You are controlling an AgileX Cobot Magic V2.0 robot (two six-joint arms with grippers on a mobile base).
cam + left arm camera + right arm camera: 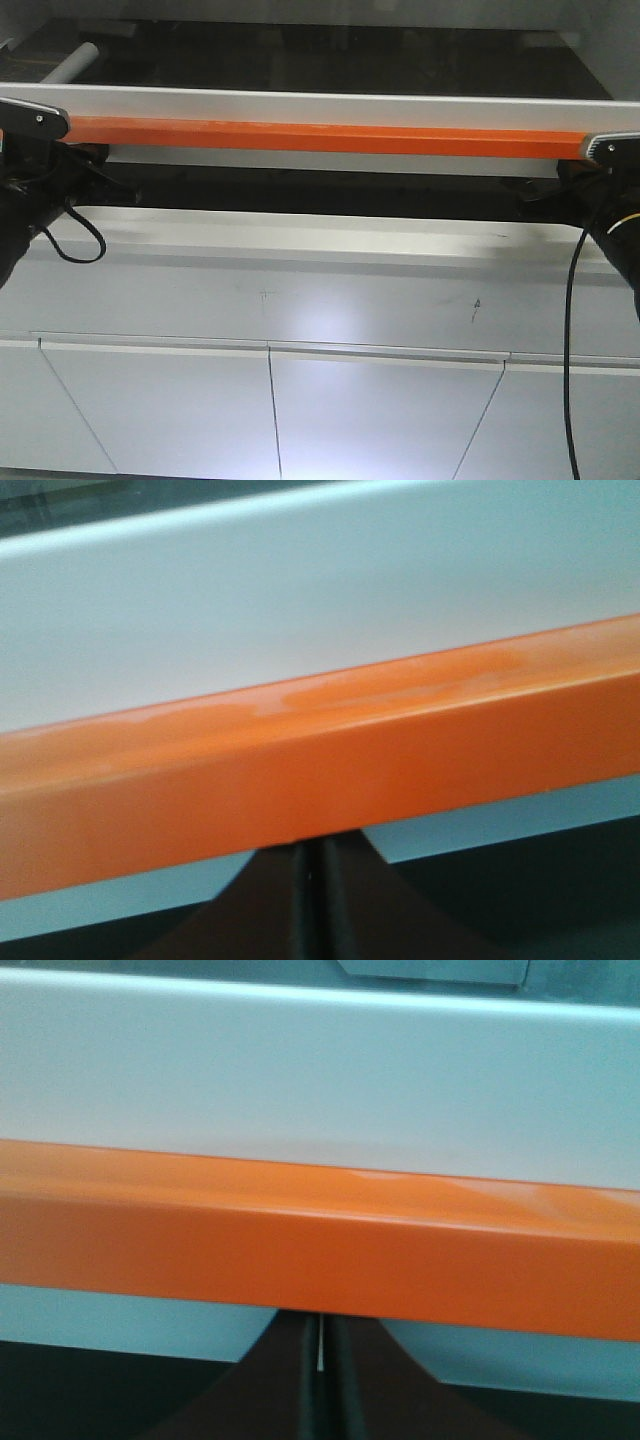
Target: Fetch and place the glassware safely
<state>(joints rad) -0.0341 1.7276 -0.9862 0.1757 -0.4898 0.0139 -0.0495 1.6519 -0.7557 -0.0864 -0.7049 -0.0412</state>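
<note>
The orange bar [330, 137] crosses your whole front, close before the left pincer [312, 905] and right pincer [322, 1380]. Only the dark gap [320, 192] beneath it, above the white ledge [320, 235], looks passable.

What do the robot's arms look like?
The left arm and right arm are black. A looping black cable hangs by the left; a long black cable trails from the right. The left end effector and right end effector are dark too.
</note>
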